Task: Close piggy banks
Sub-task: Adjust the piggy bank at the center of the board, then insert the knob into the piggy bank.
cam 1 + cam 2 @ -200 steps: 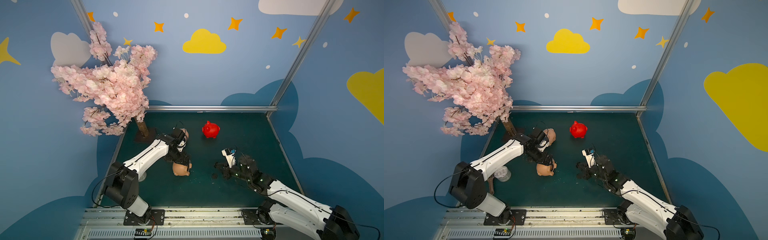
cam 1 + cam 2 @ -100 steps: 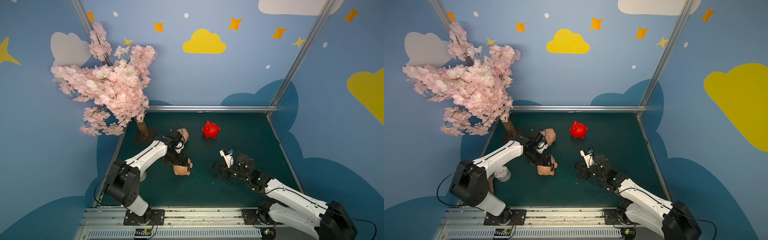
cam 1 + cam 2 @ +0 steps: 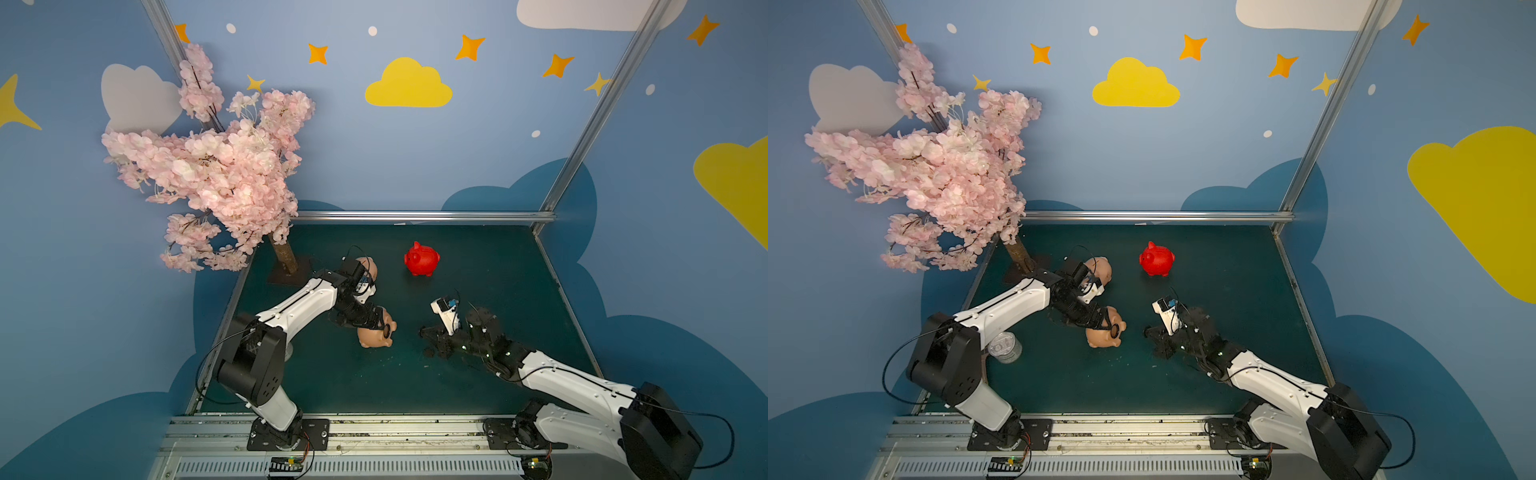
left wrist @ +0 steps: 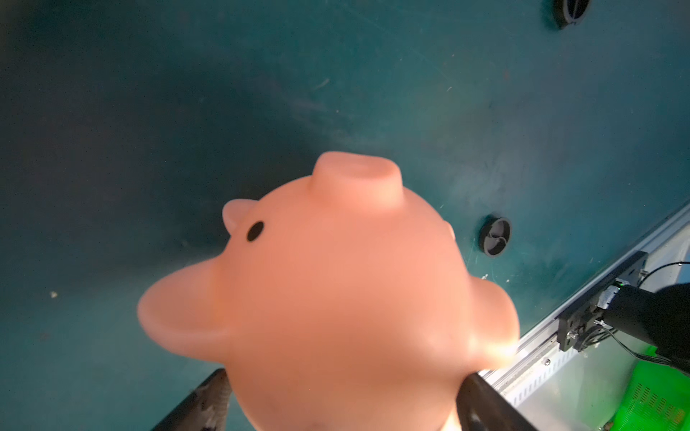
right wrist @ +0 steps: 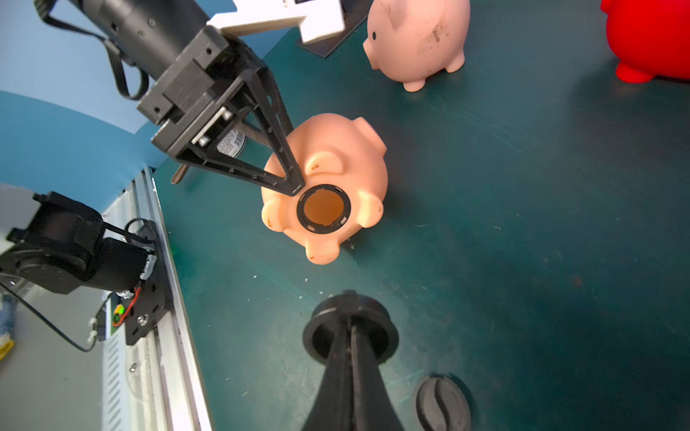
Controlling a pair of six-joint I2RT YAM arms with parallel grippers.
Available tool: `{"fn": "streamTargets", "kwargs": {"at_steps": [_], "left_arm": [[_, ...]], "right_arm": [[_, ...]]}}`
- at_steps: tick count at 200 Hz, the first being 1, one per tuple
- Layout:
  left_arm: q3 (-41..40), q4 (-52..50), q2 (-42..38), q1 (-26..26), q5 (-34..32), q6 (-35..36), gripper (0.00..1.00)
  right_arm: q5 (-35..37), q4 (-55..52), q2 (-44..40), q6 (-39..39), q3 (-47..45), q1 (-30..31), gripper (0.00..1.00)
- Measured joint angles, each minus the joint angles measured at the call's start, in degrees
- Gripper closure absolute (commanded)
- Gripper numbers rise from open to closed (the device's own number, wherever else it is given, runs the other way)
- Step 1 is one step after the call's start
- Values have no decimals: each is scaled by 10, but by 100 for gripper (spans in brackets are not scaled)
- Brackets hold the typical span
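- Tipped piggy bank (image 5: 336, 138): peach-tan, black eye dot, black ring round its belly hole.
- Upright piggy bank (image 5: 418, 37): paler peach, dark smudges.
- Third piggy bank (image 3: 422, 258): glossy red.
- Gripped plug (image 5: 351, 328), loose plug (image 5: 442, 405): black.
- Table mat (image 3: 457, 395): dark teal.
- Blossom tree (image 3: 216, 174): pink.

Clear at six
Bare worktop (image 3: 374, 386) at six o'clock; blossom tree (image 3: 220, 178) crowds ten, tipped tan piggy bank (image 3: 371, 338) near centre.

No legible text, small barcode sticker (image 5: 231, 143), print unreadable
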Motion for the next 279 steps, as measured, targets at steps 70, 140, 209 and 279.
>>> {"fn": "streamTargets", "kwargs": {"at_steps": [70, 140, 209, 279], "left_arm": [[22, -6, 23, 2, 12, 28, 6], [45, -15, 44, 14, 29, 47, 6], [52, -22, 52, 24, 38, 61, 8], [58, -25, 56, 27, 46, 72, 9]], "right_arm": [[-25, 49, 93, -90, 19, 2, 100], [-28, 145, 137, -129, 27, 10, 100], [-21, 279, 179, -134, -15, 11, 100], [-27, 348, 230, -109, -15, 11, 100]]}}
